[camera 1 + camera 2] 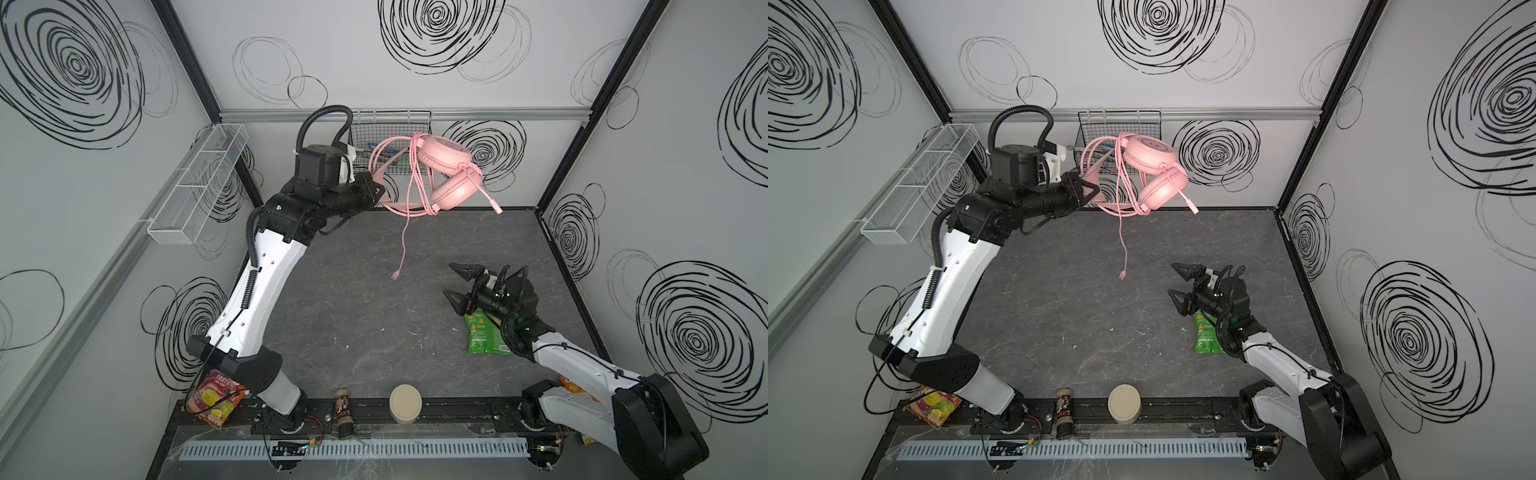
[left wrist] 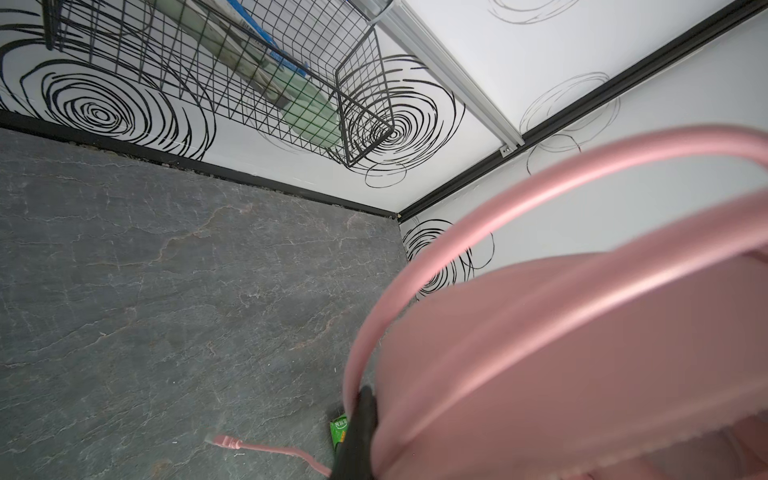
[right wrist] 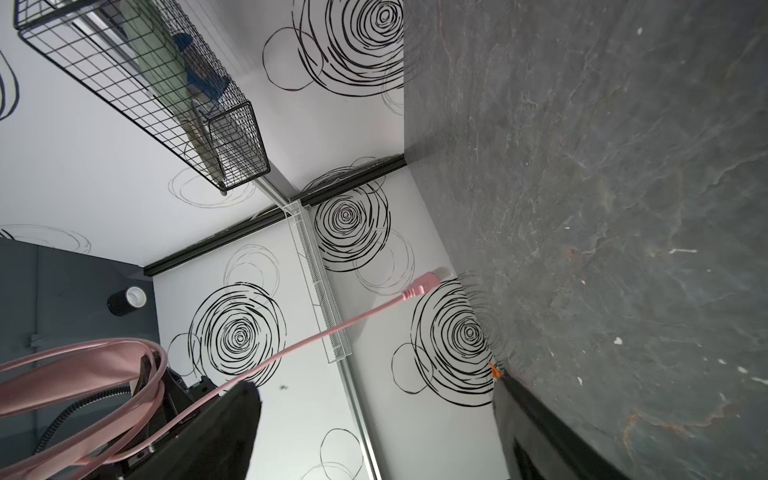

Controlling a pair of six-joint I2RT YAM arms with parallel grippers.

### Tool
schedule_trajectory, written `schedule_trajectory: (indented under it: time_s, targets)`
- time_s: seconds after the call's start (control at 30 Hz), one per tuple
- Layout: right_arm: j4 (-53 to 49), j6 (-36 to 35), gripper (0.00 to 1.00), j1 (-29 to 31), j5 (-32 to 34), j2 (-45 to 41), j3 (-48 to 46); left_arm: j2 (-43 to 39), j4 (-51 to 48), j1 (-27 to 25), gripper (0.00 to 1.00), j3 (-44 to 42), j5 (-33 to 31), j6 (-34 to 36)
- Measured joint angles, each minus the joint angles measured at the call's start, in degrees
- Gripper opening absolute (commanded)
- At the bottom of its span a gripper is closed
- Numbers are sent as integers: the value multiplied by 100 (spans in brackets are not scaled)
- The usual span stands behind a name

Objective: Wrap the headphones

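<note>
— What fills most of the frame?
— The dark counter (image 1: 353, 324), lower middle in both top views.
— And the headphones (image 1: 444, 153)?
— Upper middle, lifted clear of the counter in front of a black wire basket (image 1: 390, 120), with the earcups to the right and the headband to the left.
— Held by what?
— The left pincer (image 1: 379, 192), clamped on the headband.
— The other one?
— The right pincer (image 1: 449, 279), right of centre, has its jaws spread wide around nothing. A green bag (image 1: 484, 340) lies under that arm.
— The cable (image 3: 374, 311)?
— It is looped by the earcups, and its loose end drops to mid-frame, ending in the plug (image 1: 395, 275). I cannot tell whether the plug touches the counter.
</note>
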Motion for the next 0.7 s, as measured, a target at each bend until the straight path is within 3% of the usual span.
schedule_trajectory:
  time_s: [0.23,0.7]
  targets:
    - [577,546,93,391,358,579,-46,87,42,-188,0,76,2,0]
    - [855,796,94,802,616,664,-46,138,107,-400,0,83,-11,2]
